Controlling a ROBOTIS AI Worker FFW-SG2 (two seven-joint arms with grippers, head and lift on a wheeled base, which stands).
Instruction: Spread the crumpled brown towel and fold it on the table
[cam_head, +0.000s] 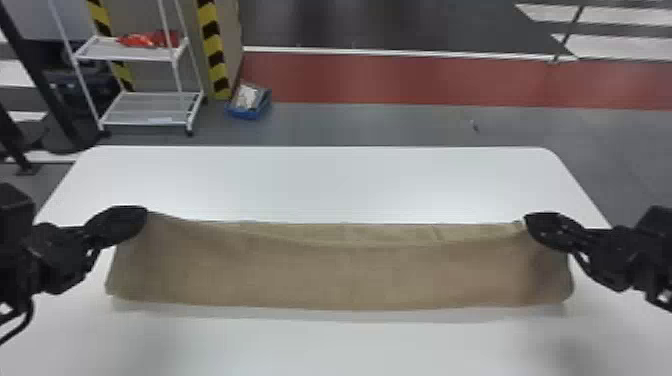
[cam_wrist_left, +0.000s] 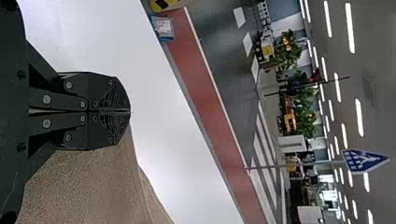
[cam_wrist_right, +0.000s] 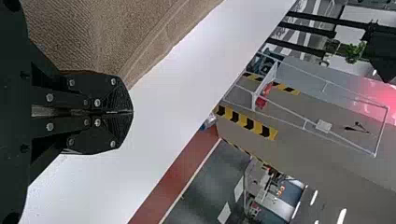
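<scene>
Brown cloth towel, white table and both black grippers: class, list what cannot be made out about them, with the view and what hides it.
- How much of the brown cloth towel the black left gripper and black right gripper pinch: hidden between shut fingers, wrist views.
- The towel's underside: hidden by its near face, head view.
- The white table's near edge: cut off by the bottom edge, head view.

White rack (cam_head: 130, 57), red items (cam_head: 145, 40) on its shelf, blue bin (cam_head: 246, 114), red floor strip (cam_head: 400, 80)
</scene>
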